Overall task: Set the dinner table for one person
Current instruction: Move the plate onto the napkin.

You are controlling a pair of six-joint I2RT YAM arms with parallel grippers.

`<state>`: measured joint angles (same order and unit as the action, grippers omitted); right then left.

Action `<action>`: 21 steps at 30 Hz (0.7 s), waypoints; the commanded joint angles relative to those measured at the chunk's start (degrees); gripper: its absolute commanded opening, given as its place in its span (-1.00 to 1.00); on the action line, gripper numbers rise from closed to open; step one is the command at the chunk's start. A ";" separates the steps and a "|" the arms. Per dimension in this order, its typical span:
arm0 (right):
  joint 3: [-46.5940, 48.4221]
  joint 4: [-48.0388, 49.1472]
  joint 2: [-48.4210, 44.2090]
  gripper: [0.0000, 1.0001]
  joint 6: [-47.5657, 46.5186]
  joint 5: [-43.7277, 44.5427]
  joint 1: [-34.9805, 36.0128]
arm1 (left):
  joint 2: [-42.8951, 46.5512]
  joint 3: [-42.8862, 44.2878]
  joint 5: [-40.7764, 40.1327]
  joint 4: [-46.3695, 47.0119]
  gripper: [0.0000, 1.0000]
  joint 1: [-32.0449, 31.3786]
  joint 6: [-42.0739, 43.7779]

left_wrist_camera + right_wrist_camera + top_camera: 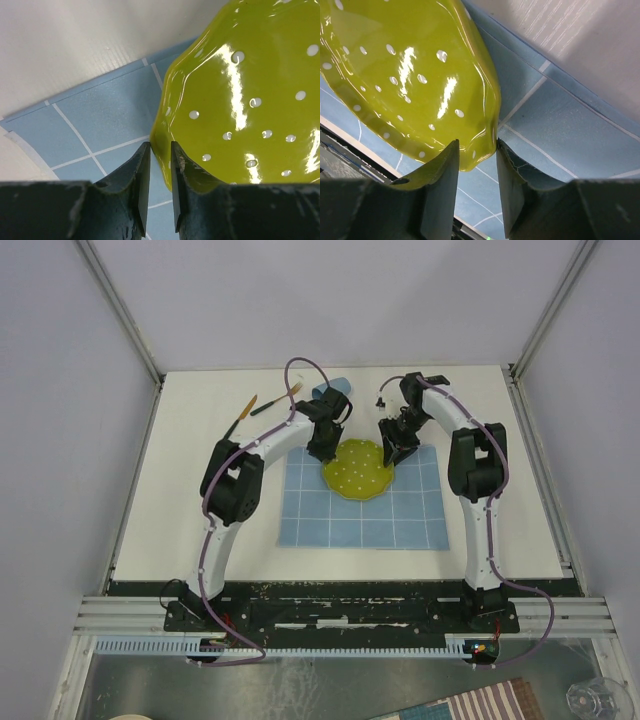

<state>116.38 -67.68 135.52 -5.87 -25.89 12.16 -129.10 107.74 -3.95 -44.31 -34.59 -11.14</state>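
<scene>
The yellow-green plate [358,472] with white dots is the thing to steer by. It sits over the far middle of the light-blue grid cloth [400,520], which lies on the white dinner table [200,440]; the table's bare top runs out beyond the plate on every side. The left gripper [161,147] is at the plate's far-left rim, its fingers drawn close and still closing on that rim. The right gripper [476,145] is at the plate's far-right rim with the rim between its fingers, set a little wider. Whether they press on it or merely straddle it cannot be told. It is also unclear if the plate rests flat on the cloth or hangs just above it. The step in hand looks like seating the plate on the cloth. To do it well, keep both rims level so the plate does not tip, set it down squarely inside the cloth's grid, and part the fingers only once it bears its own weight. Then draw each gripper straight away from the plate, outward, so no finger drags the rim or rucks the cloth. Two utensils [240,417] lie well beyond the plate's far-left side, and a blue cup [335,388] stands beyond its far edge.
</scene>
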 commanded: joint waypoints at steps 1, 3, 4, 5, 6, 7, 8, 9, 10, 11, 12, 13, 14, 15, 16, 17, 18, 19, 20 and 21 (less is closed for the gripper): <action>2.00 -0.31 1.49 -0.13 -0.15 -3.07 0.14 | -3.07 0.56 2.46 2.14 -0.42 -0.31 -3.47; 2.10 -0.65 1.69 -0.13 -0.31 -3.36 0.14 | -3.55 0.69 2.68 2.21 -0.42 -0.31 -3.71; 2.06 -0.74 1.63 -0.13 -0.48 -3.31 0.08 | -3.62 0.88 2.70 2.22 -0.42 -0.30 -3.65; 2.02 -0.70 1.53 -0.13 -0.64 -3.37 0.12 | -3.62 1.04 2.57 2.22 -0.42 -0.30 -3.56; 1.94 -0.68 1.46 -0.13 -0.66 -3.30 0.16 | -3.66 1.01 2.44 2.23 -0.43 -0.30 -3.54; 1.92 -0.70 1.40 -0.14 -0.79 -3.31 0.13 | -3.62 0.91 2.54 2.22 -0.43 -0.30 -3.54; 1.92 -0.70 1.34 -0.18 -0.81 -3.41 0.14 | -3.62 0.94 2.77 2.22 -0.43 -0.31 -3.73; 1.95 -0.63 1.32 -0.31 -0.81 -3.79 0.09 | -4.54 0.93 3.13 2.20 -0.45 -0.35 -3.96; 1.93 -0.46 1.34 -0.58 -0.77 -4.11 0.16 | -5.42 1.03 3.68 2.19 -0.56 -0.31 -4.18; 1.92 -0.37 1.41 -0.87 -0.47 -4.24 0.14 | -5.72 1.16 4.43 2.40 -0.77 -0.30 -4.19; 2.01 -0.31 1.48 -0.95 -0.03 -4.25 0.14 | -6.12 1.38 5.14 2.47 -0.92 -0.32 -4.05; 1.93 -0.30 1.23 -0.96 -0.02 -4.57 0.14 | -6.28 1.71 5.81 2.40 -0.94 -0.31 -3.86; 1.67 -0.11 0.88 -0.96 -0.03 -4.69 0.12 | -6.37 1.89 6.21 2.35 -0.94 -0.33 -3.71; 1.09 0.56 0.35 -0.96 0.18 -4.52 0.18 | -6.27 2.30 6.59 2.24 -0.94 -0.35 -3.50; 0.57 1.22 -0.39 -0.96 0.45 -4.04 0.21 | -6.21 2.86 6.62 2.03 -0.94 -0.34 -3.39; 0.26 1.46 -0.88 -0.96 0.50 -3.80 0.21 | -6.18 3.45 6.48 1.65 -0.94 -0.31 -3.32; 0.41 1.33 -1.17 -0.96 0.44 -3.79 0.23 | -5.99 4.10 6.41 1.29 -0.94 -0.27 -3.13; 0.61 1.08 -1.44 -0.96 0.35 -3.80 0.25 | -5.55 4.61 6.55 1.00 -0.94 -0.31 -2.96; 0.87 0.80 -1.73 -0.97 0.33 -3.99 0.28 | -5.02 5.00 6.58 0.82 -0.94 -0.30 -2.93; 1.33 0.40 -1.94 -0.96 0.29 -4.31 0.28 | -4.58 5.38 6.63 0.51 -0.94 -0.30 -2.89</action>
<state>116.33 -68.18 137.80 -3.01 -26.81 11.03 -131.87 110.56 -1.15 -45.80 -33.30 -13.93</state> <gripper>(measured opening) 0.047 0.069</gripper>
